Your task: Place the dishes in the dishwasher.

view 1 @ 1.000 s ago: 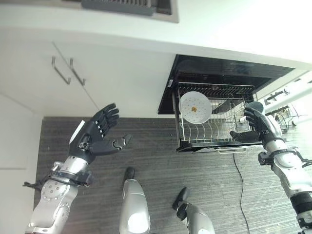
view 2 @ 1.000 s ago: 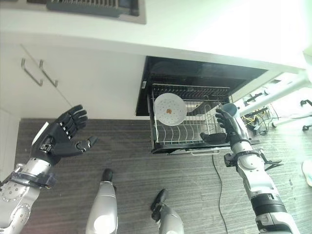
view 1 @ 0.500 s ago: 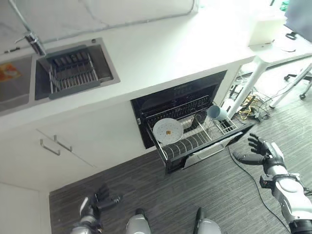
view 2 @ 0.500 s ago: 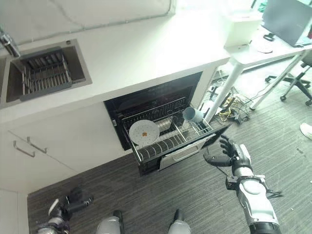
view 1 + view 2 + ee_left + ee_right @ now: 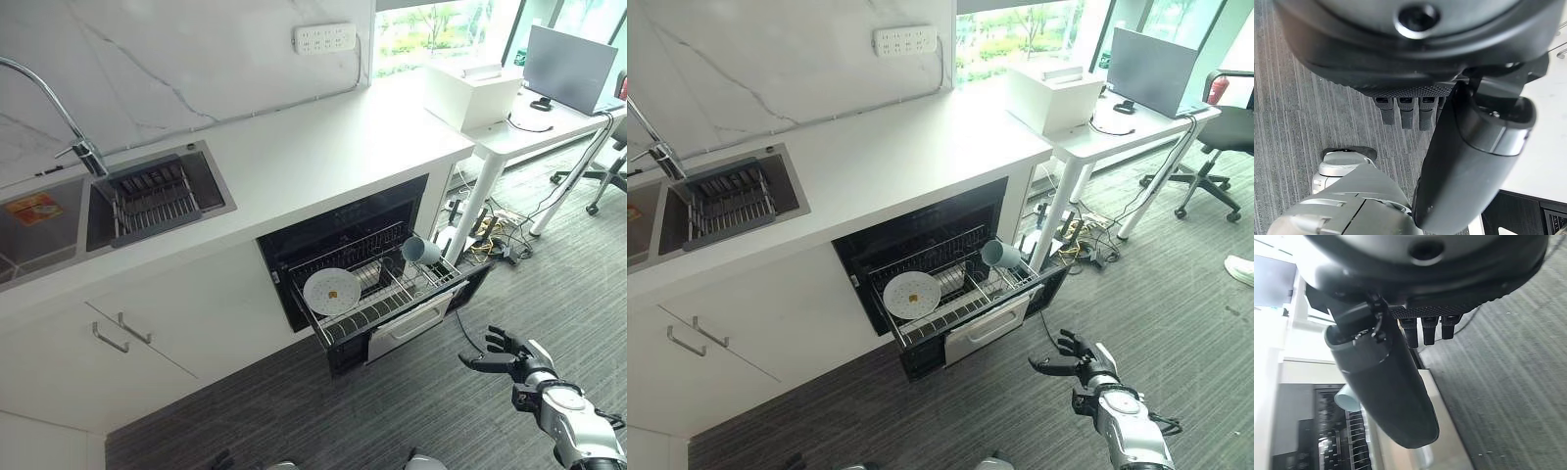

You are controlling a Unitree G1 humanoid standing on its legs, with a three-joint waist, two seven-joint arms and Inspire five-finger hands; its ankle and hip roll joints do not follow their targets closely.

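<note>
The dishwasher (image 5: pixel 343 220) under the white counter stands open with its wire rack (image 5: pixel 377 299) pulled out. A white plate (image 5: pixel 331 291) with an orange spot stands on edge in the rack's left part. A blue-grey cup (image 5: pixel 421 251) lies tilted at the rack's right end, also seen as the cup (image 5: pixel 1347 399) in the right wrist view. My right hand (image 5: pixel 505 357) hovers over the floor, right of and below the rack, open and empty with fingers spread. My left hand (image 5: pixel 1410 105) hangs over the grey floor, fingers straight, holding nothing.
A sink (image 5: pixel 152 196) with a drain rack and a tap (image 5: pixel 59 108) is on the counter at the left. Cabinet handles (image 5: pixel 118 333) sit below it. A white desk (image 5: pixel 529 122) with a box and a screen stands to the right, with cables (image 5: pixel 490 220) beneath and an office chair (image 5: pixel 1225 137) beyond.
The camera has tilted up, so the whole kitchen shows. My right hand has come away from the rack and sits lower. Plate and cup stay put.
</note>
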